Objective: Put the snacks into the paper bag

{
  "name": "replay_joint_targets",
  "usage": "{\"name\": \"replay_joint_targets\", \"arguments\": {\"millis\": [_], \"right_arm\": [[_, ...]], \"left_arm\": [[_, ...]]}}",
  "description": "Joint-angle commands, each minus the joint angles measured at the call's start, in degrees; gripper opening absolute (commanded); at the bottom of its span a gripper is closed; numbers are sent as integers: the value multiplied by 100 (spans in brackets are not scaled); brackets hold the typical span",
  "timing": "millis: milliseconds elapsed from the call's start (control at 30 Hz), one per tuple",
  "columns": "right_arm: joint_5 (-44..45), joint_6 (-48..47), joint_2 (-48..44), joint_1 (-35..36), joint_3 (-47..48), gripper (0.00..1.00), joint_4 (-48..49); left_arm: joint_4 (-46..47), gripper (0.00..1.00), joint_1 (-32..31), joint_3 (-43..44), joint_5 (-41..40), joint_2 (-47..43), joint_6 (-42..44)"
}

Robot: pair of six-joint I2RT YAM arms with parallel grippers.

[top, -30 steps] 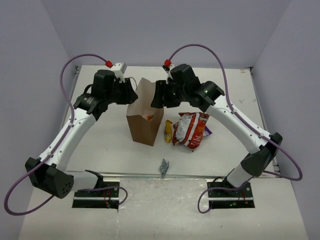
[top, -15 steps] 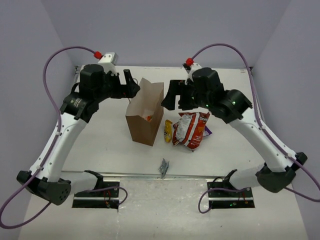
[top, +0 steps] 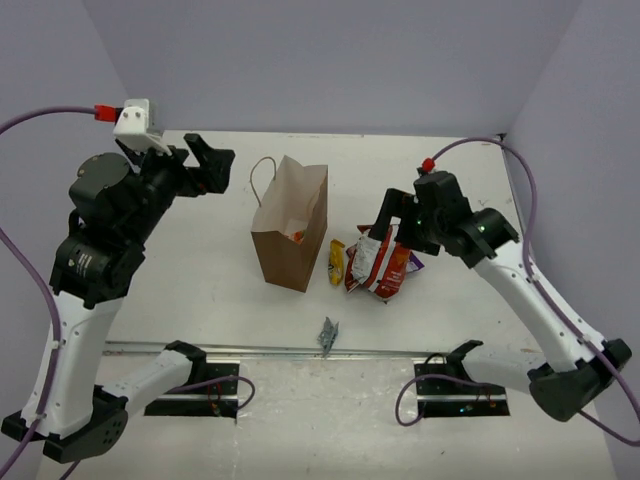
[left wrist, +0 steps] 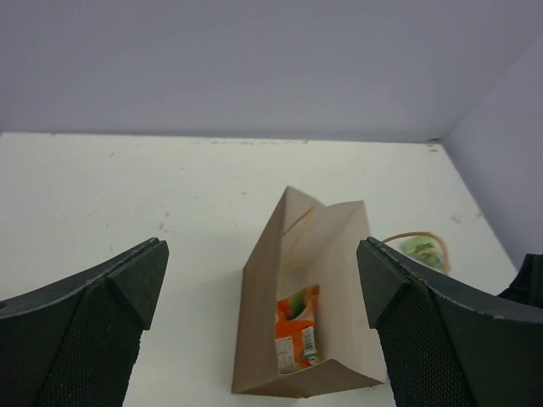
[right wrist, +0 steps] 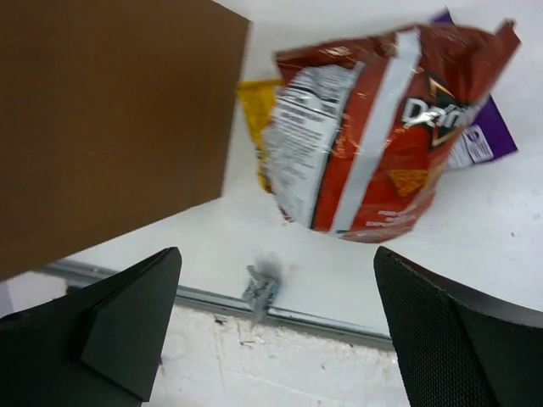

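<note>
The brown paper bag (top: 290, 240) stands upright mid-table with its mouth open. An orange packet (left wrist: 297, 337) lies at its bottom. Right of the bag lie the slim yellow bar (top: 337, 262), the red-and-white chip bag (top: 380, 262) and, under its far side, the purple packet (right wrist: 479, 140). A pale green packet (left wrist: 422, 248) rests beyond the bag inside a loop handle. My left gripper (top: 208, 165) hangs open high up, left of the bag, and looks down into it. My right gripper (top: 385, 225) is open well above the chip bag. Neither holds anything.
A small grey foil scrap (top: 327, 335) lies near the metal rail (top: 280, 350) at the table's front edge. The bag's thin handle (top: 262, 178) sticks out on its left. Purple walls close in the table at the back and sides.
Both grippers have drawn away from the bag's top edges and opened wide. The left arm rose up and left. The right arm swung right and down over the chip bag.
</note>
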Motion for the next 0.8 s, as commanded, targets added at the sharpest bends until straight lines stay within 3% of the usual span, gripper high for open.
{"name": "replay_joint_targets", "arguments": {"millis": [0,67,233,567,767], "right_arm": [[-202,350,349,-416,-207,99,-49],[-193,429,472,-714,-225,99,-31],[-263,666,763,-1365,-304,99,74],[176,1352,1562,-1559,-172,99,48],[975,1905,1905,-1568,-67,99,100]], "left_arm": [[-604,100,-12,-328,-1365,249,244],[-737,100,-21,-618,-1779,179,253],[-351,100,-21,-1452,-1701,-357,104],[-139,100,-21,-1920,-1762,-990,-11],[-25,100,-21,-1876,-1938,-1017,322]]}}
